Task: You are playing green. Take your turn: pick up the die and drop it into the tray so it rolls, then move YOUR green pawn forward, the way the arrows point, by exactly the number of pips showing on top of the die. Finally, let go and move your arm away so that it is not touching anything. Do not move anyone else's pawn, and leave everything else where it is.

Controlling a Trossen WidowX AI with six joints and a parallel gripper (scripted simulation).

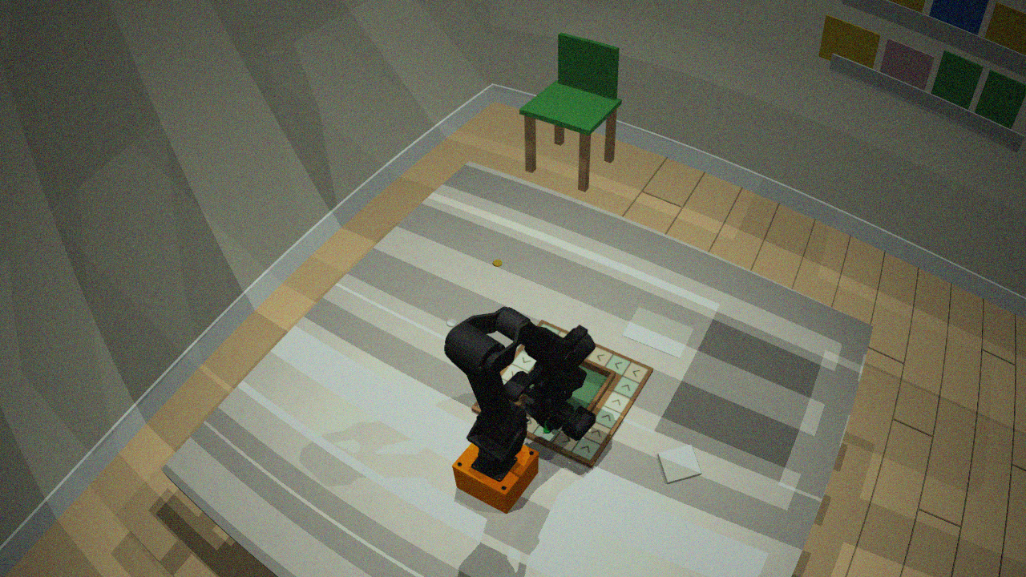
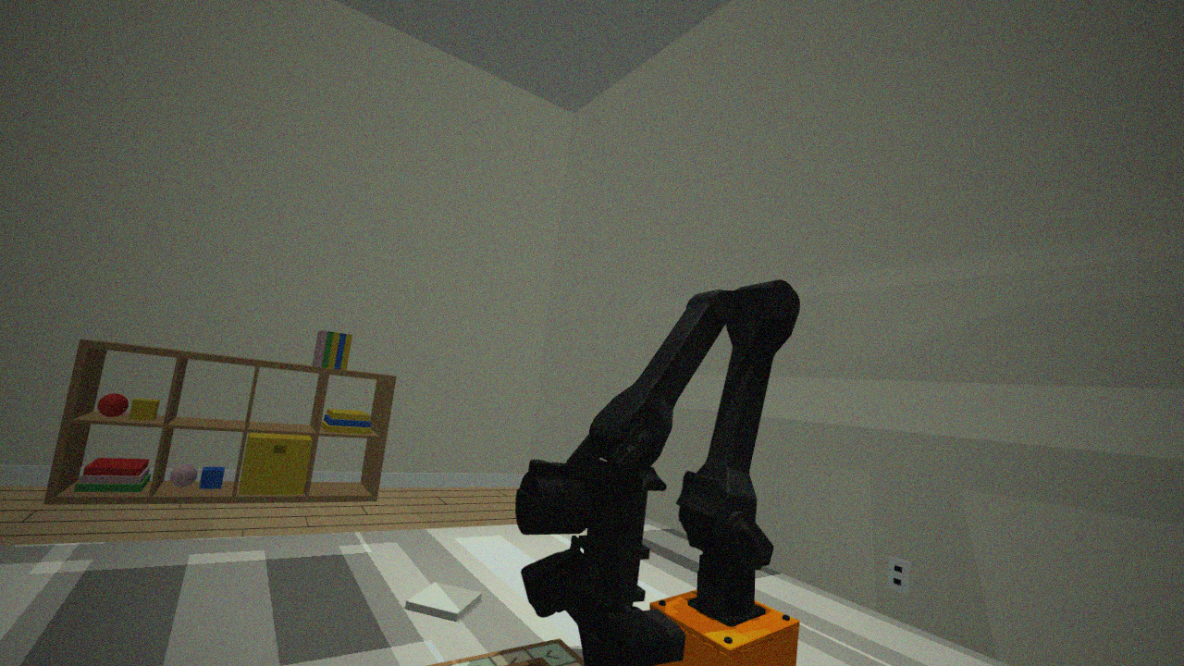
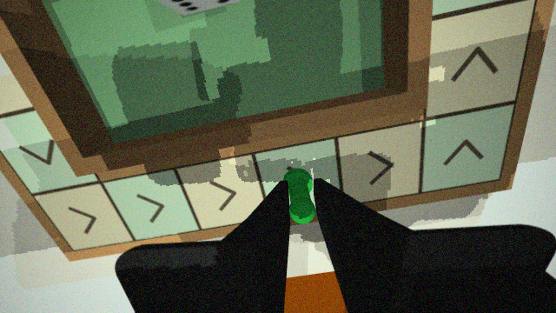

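Note:
The green pawn (image 3: 301, 197) (image 1: 547, 430) stands at the bottom row of the board (image 3: 526, 87) (image 1: 625, 414), on the third tile from the right corner in the wrist view. My gripper (image 3: 301, 187) is shut on the green pawn; its narrow fingers stand on either side of it, with at most a sliver of light at the right finger. The die (image 3: 193, 6) lies in the green-floored tray (image 3: 418, 48), cut off by the top edge of the wrist view; its top pips cannot be read. The yellow pawn is not in view. In the exterior view the fingertips are hidden.
The arm's orange base (image 1: 478, 485) (image 2: 758, 649) (image 3: 310, 296) is beside the board. A pale square block (image 1: 678, 465) (image 2: 442, 602) lies off the board's right side. A pale sheet (image 1: 658, 332) and a small yellow disc (image 1: 497, 263) lie beyond the board.

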